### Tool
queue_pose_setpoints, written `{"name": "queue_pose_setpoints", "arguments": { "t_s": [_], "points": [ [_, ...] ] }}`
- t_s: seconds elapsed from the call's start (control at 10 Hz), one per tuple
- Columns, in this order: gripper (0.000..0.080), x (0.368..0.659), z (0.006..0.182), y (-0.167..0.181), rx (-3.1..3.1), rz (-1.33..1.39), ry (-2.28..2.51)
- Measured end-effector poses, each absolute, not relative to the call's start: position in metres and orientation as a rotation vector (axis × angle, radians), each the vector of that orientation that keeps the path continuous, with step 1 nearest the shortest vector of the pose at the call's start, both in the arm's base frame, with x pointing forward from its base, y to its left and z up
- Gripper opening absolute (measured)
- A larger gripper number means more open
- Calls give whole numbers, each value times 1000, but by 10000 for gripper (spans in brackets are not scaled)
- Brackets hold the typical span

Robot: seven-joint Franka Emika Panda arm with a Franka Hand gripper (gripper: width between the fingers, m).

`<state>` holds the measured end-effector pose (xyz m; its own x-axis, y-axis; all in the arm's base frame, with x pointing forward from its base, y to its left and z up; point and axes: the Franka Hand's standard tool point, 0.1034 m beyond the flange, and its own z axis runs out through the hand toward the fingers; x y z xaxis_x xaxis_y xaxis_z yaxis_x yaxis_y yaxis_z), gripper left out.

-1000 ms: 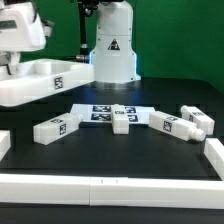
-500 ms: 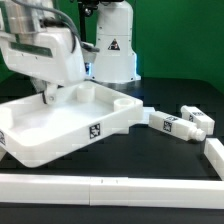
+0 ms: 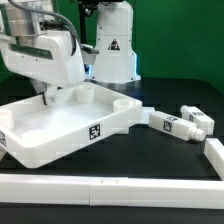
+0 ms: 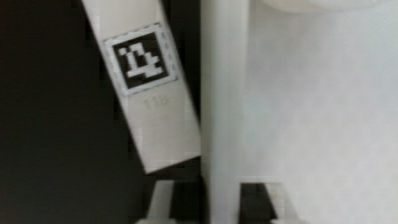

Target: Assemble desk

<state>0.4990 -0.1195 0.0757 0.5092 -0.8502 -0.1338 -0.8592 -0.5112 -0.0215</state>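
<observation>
A black-and-white square tag (image 3: 95,131) is showing on the desk panel (image 3: 60,125); a warning triangle (image 3: 112,45) is marking the pedestal (image 3: 112,65). The arm is reaching down, its pincer (image 3: 47,98) clenching the panel's rim.

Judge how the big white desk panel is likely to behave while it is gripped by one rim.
The panel looks stiff: it shows no visible sag though the tool pinches only one rim. Held so far off centre, it would probably tend to pivot or droop. That smooth plastic rim may slip between the narrow fingers.
</observation>
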Motion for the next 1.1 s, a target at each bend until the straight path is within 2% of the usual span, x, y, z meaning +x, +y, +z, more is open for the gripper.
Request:
{"name": "queue_pose_setpoints", "arguments": {
  "t_s": [0.2, 0.4, 0.8, 1.1],
  "points": [
    [60, 523, 67, -64, -2420, 180, 1918],
    [60, 547, 63, -45, -2260, 145, 2131],
    [59, 541, 61, -37, -2281, 158, 2132],
    [59, 515, 66, 4, -2159, 216, 2239]
  ]
}}
